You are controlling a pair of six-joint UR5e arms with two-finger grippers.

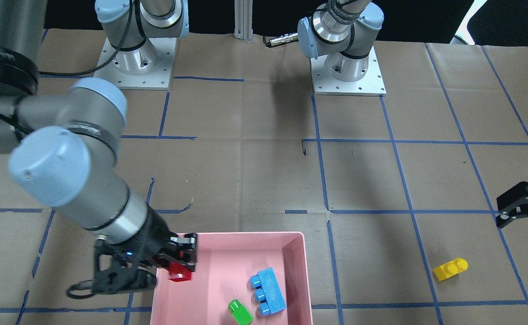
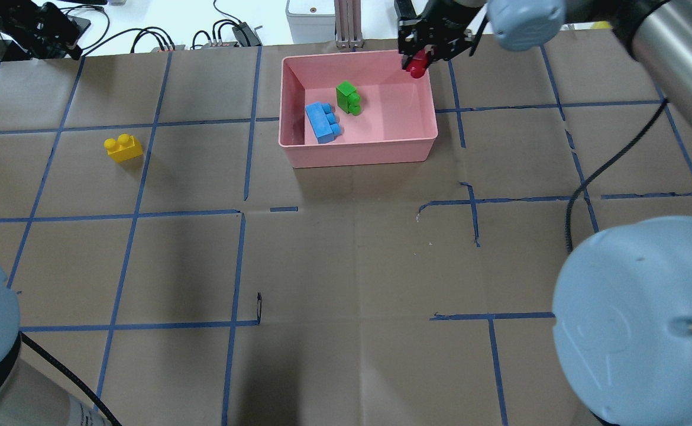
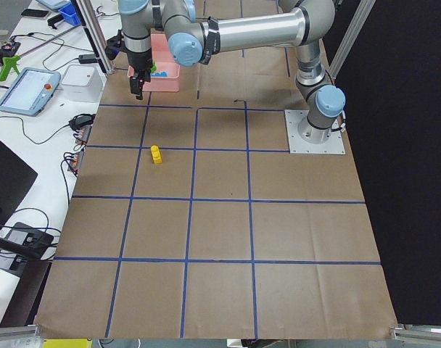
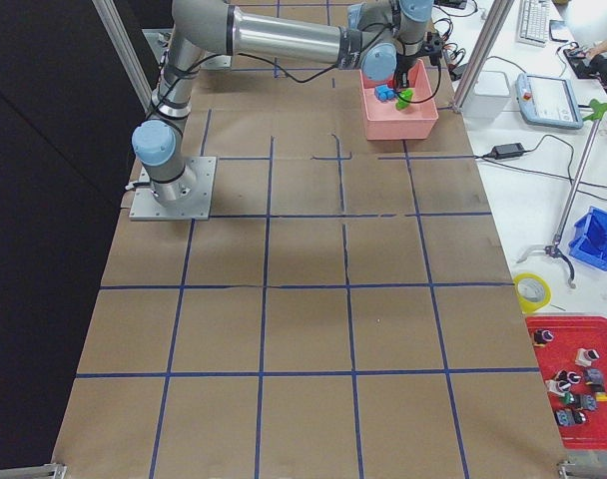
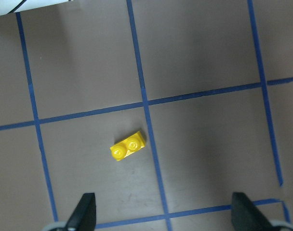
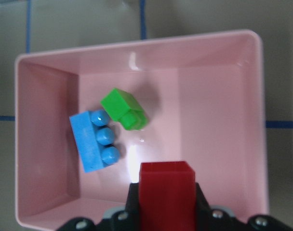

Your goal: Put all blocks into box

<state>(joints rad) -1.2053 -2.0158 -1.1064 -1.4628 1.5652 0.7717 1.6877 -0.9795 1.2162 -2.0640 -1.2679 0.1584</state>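
red blk, green blk, lt-blue blk, yellow blk; pink box; brown table, blue grid

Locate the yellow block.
In the overhead view the yellow block lies on the table on the robot's left, well clear of the box. The open left gripper hangs nearby, above table level.

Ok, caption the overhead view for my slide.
Right gripper holds the red brick above a corner of the pink box; blue brick and green brick lie inside, yellow brick outside on the table.
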